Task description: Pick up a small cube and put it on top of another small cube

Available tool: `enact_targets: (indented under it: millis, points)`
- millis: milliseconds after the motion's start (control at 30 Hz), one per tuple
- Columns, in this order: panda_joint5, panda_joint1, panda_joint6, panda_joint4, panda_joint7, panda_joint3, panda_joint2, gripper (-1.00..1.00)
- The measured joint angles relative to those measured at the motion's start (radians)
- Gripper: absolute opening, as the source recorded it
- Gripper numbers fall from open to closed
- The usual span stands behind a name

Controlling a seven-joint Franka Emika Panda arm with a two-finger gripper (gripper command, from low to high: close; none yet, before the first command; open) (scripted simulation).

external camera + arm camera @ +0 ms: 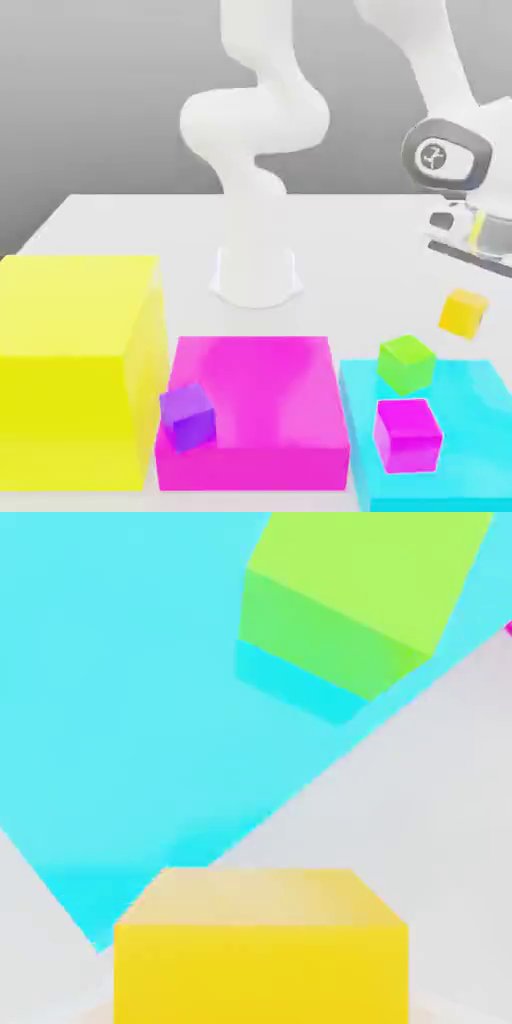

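Note:
The small yellow-orange cube [463, 312] hangs tilted above the white table, just below the hand at the exterior view's right edge. My gripper [465, 296] is shut on it. In the hand view the same yellow-orange cube [260, 952] sits close up between the jaws. The other small cube, lime-green [405, 363], rests on the far corner of the flat cyan block [470, 392], a little lower and towards the exterior view's left of the held cube. From the hand, the lime-green cube [350, 602] lies ahead on the cyan block [120, 712].
A small magenta cube [407, 435] also stands on the cyan block. A large magenta block [260, 395] has a small purple cube [187, 416] at its front left corner. A huge yellow block [75, 370] fills the left. The arm's base [256, 275] stands behind them.

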Motion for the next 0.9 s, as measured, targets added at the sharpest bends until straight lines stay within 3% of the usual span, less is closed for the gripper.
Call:
enact_targets:
  millis: [233, 433, 700, 733, 900]
  points:
    - [0.078, -0.342, -0.078, 0.052, 0.18, -0.171, -0.06, -1.0]
    - [0.181, -0.522, -0.095, 0.088, 0.344, -0.308, -0.079, -1.0]
    - [0.192, -0.567, 0.011, 0.079, 0.384, -0.309, 0.012, -1.0]
    - [0.191, -0.571, 0.012, 0.079, 0.385, -0.305, 0.012, 1.0]
    - [0.191, -0.571, 0.012, 0.079, 0.385, -0.305, 0.012, 1.0]
